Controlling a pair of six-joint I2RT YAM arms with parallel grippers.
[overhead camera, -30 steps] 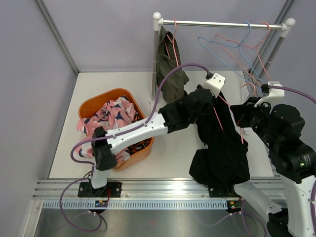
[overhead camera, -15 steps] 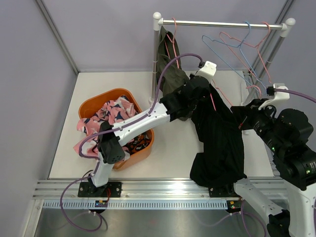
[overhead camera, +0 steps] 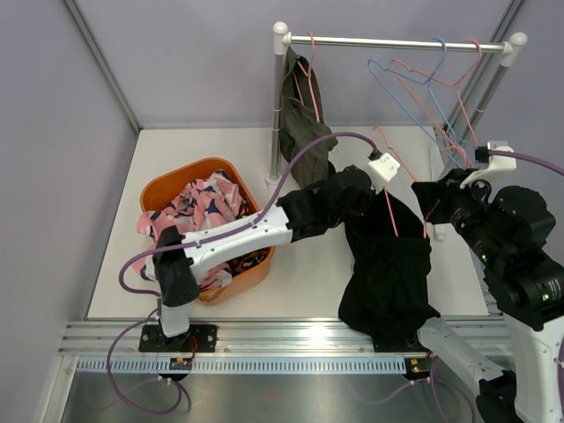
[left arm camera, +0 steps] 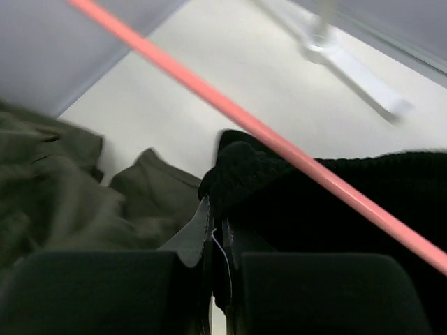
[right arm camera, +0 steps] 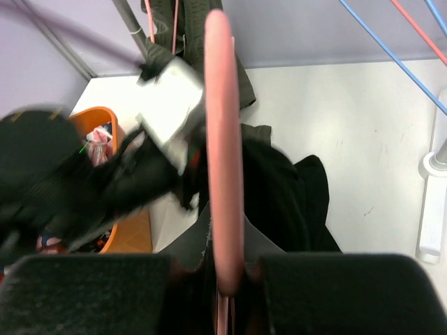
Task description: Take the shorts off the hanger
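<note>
Top external view: black shorts (overhead camera: 388, 273) are draped from pink hanger (overhead camera: 392, 216) toward the table's (overhead camera: 308, 264) near edge. Left gripper (left arm camera: 218, 220) is clamped on their cloth; right gripper (right arm camera: 223, 262) is clamped on the hanger. Olive shorts (overhead camera: 304, 132) are hung at the rack's (overhead camera: 397, 41) left end.

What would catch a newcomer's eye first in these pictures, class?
The black shorts draped mid-table between both arms: the left gripper pinches their cloth, the right gripper clamps the pink hanger crossing them. Left of them, an orange basket holds pink patterned shorts; olive shorts hang on the rack behind.
</note>
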